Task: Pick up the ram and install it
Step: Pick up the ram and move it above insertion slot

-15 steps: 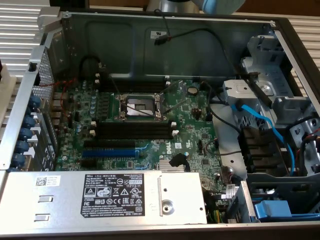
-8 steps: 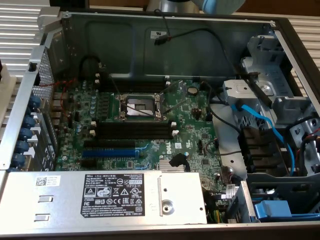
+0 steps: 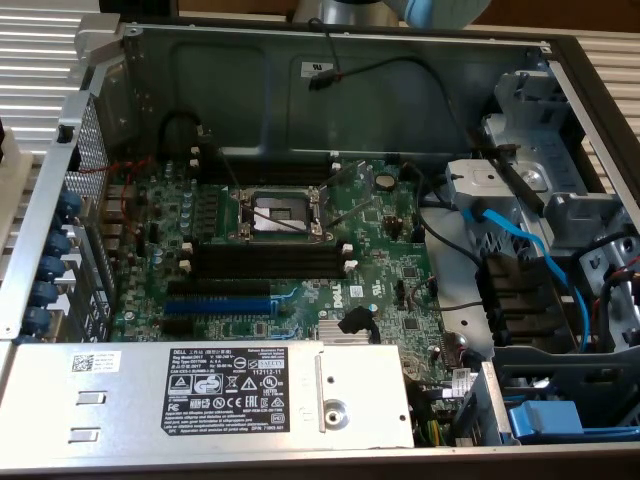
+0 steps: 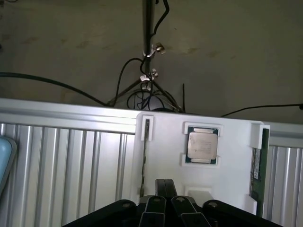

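**Operator:** Where's the ram?

**Spotter:** On the white holder tray (image 4: 203,187), and only your wrist view has it. The ram (image 4: 258,163) stands on edge in the slot along one side of that tray — dark green, with a pale label strip. A processor chip (image 4: 203,145) sits in the square pocket near the tray's middle, and a second narrow slot (image 4: 146,130) runs down the opposite side; you can't tell from here whether anything sits in it.

**Operator:** And the gripper?

**Spotter:** The gripper (image 4: 165,198) shows at the frame's edge over the tray's middle, well apart from the ram. Its two dark fingers (image 4: 156,207) look pressed together with nothing between them, so read it as clenched on nothing.

**Operator:** What does the exterior view give you?

**Spotter:** The open computer case (image 3: 300,60) — no tray, no ram. You see the green motherboard (image 3: 390,270), the bare CPU socket (image 3: 280,212), black memory slots (image 3: 265,262) with white end clips beside it, and a blue expansion slot (image 3: 218,303) below them. The power supply (image 3: 240,395) lies along the near edge, blue cables (image 3: 520,245) at the exterior view's right. Only a bit of the arm (image 3: 345,10) shows, at the top.
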Robot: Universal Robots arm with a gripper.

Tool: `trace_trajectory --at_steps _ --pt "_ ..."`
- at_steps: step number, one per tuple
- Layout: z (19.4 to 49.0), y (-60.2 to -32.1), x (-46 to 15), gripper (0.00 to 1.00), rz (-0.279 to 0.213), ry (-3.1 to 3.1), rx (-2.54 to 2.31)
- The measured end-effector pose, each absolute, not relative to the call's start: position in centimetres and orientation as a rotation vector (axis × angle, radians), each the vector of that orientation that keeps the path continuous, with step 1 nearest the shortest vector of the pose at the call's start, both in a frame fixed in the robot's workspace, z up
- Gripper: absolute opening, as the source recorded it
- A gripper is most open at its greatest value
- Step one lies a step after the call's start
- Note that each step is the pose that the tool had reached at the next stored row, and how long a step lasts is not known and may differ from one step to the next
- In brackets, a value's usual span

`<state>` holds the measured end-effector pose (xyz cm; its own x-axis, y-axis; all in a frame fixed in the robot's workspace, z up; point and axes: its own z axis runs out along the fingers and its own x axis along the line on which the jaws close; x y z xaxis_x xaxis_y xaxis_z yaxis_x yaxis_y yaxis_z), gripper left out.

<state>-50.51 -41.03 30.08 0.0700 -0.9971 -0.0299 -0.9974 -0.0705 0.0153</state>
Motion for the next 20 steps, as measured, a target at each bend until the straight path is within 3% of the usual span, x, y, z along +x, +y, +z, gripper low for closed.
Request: trace_trajectory --at_steps 20 --pt "27.7 -41.7 -50.1 0.1 0.071 2.144 -2.3"
